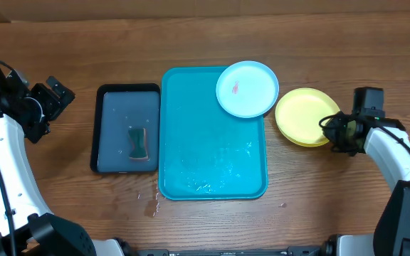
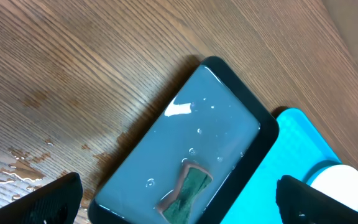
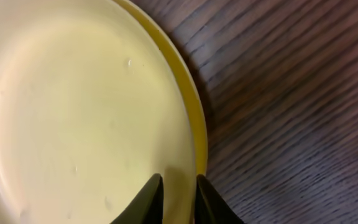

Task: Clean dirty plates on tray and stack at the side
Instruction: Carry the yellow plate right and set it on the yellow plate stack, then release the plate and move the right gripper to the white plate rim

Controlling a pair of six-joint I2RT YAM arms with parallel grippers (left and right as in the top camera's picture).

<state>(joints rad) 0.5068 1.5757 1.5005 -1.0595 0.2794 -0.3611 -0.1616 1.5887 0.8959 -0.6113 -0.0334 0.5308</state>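
Stacked yellow plates (image 1: 301, 114): right end effector (image 3: 179, 186) straddled their rim, grip unclear; left end effector (image 1: 54, 98) gaped wide above open surface (image 1: 62, 43).

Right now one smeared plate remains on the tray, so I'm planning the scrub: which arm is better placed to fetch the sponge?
Left. Its hand hangs open beside the dark tray holding the sponge; the right hand is at the yellow plates, across the turquoise tray.

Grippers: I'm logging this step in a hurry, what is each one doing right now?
Left gripper: open, holding nothing.
Right gripper: jaws narrowly apart astride the rim of the top yellow plate; whether it grips cannot be told.
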